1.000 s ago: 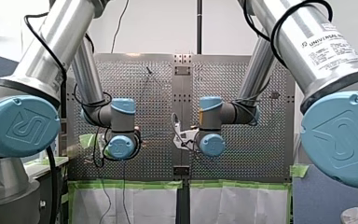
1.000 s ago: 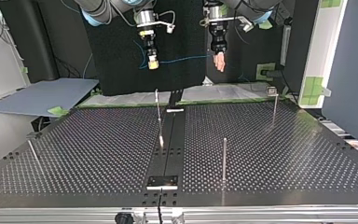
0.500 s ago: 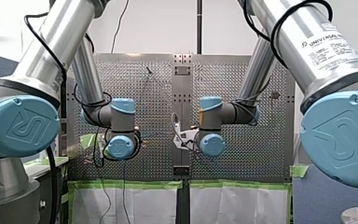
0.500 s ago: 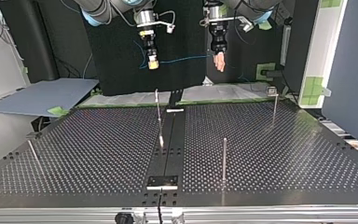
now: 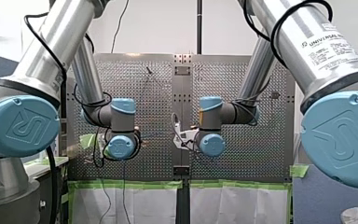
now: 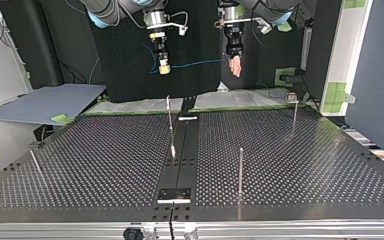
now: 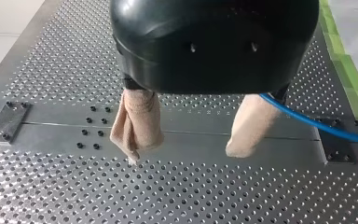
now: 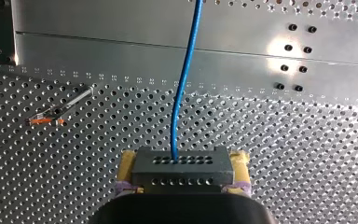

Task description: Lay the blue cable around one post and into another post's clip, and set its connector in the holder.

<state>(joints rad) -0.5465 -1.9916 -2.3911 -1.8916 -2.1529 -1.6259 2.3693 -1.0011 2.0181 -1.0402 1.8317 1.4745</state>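
In the top view both grippers hang above the table's far edge. My right gripper (image 6: pixel 164 67), at that view's left, is shut on the cable's connector. In the right wrist view the black connector (image 8: pixel 182 168) sits between yellow pads (image 8: pixel 239 161), and the blue cable (image 8: pixel 186 74) runs away from it over the table. The cable (image 6: pixel 196 63) spans across to my left gripper (image 6: pixel 236 65). My left gripper (image 7: pixel 193 140) stands open in its wrist view, beige fingers (image 7: pixel 137 123) apart with nothing between them. The cable (image 7: pixel 317 123) passes the outer side of one finger.
Thin posts stand on the perforated table (image 6: pixel 105 165): one at the middle (image 6: pixel 170 125), one nearer (image 6: pixel 240 170), one at the top view's right (image 6: pixel 294 112), and a leaning one at its left (image 6: pixel 35 162). A small plate (image 6: pixel 175 194) sits on the centre strip.
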